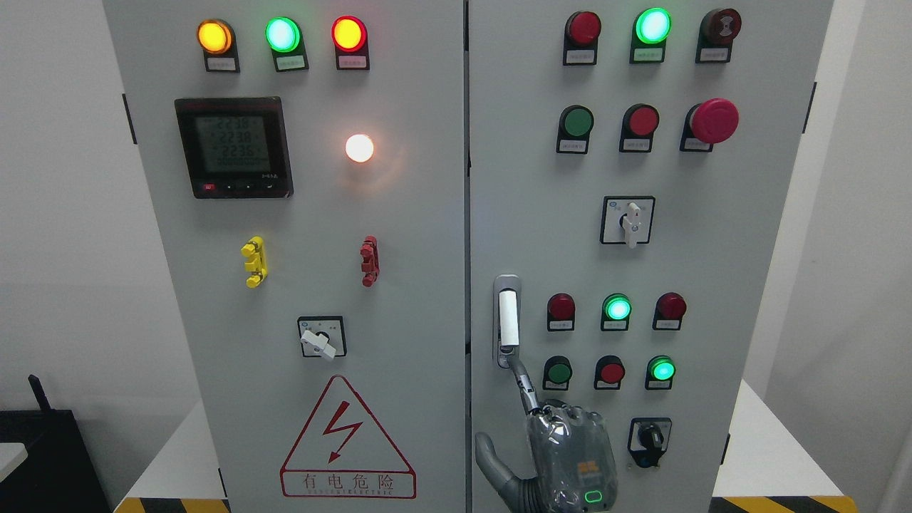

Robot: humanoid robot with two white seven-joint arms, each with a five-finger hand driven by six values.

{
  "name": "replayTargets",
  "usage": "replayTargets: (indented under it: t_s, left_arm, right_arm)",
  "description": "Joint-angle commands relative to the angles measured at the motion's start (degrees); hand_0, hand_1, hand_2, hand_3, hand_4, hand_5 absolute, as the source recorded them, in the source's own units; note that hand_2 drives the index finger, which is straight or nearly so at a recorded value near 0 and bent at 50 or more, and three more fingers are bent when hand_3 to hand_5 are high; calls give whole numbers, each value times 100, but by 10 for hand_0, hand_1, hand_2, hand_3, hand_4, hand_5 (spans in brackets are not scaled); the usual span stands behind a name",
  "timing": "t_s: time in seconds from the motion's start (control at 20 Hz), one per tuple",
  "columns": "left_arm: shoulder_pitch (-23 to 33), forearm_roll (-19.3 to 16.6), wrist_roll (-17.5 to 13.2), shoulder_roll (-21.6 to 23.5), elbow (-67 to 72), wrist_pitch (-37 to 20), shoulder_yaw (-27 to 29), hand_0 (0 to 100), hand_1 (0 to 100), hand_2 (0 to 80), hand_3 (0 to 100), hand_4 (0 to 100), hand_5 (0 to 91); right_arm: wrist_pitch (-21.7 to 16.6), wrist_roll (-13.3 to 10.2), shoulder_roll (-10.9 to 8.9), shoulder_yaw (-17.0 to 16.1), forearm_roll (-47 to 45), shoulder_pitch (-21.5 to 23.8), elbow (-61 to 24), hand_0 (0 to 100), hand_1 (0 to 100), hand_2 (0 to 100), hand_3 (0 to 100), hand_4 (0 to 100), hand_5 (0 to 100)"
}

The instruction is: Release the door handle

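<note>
Filling nearly the whole view, the grey electrical cabinet (399,235) stands as two flat, matte-painted sheet-metal doors split by a dark vertical seam at centre. The door handle (506,320) sits on the right door at about five o'clock from the picture's middle: a slim upright lever with a white, smooth-looking grip set in a rounded metal recess. Below it, at six o'clock near the bottom edge, the hand (552,442) rises in a grey shell under a glossy, crinkled clear cover; it is my right hand. One jointed finger reaches up to the handle's lower tip and seems to touch or hook it, the thumb splayed out toward ten o'clock, nothing gripped in the palm. The risk, as I judge it, is that the fingertip catches behind the lever's bottom end on withdrawal, tugging the handle or door outward; a sideways pull toward three o'clock could also brush the round green push button (558,372) just beside it, or the black rotary switch (649,437) lower down.
</note>
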Motion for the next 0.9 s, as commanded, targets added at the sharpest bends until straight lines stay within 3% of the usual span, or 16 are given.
replayTargets:
  t_s: [0.0,0.55,0.65,0.8,0.85]
  left_arm:
    - [0,0,-3,0,97,5,62,120,389,0,0,0,0]
    - [0,0,-3,0,97,5,62,120,389,0,0,0,0]
    - [0,0,-3,0,97,-4,62,120,389,0,0,0,0]
    - [0,0,-3,0,97,-4,62,120,389,0,0,0,0]
    - [0,0,-3,0,97,-4,62,120,389,0,0,0,0]
  right_arm:
    - [-53,-20,-2,-17,-8,77,-189,392,256,0,945,883,966]
    - [-132,-11,7,-35,-26,543,-559,450,250,0,901,828,904]
    - [-141,-11,7,-35,-26,622,-638,468,242,107,879,800,850]
    - [-159,-11,16,-35,-35,693,-743,498,222,435,829,739,738]
    - [-167,-11,16,-35,-35,702,-770,503,216,472,823,726,723]
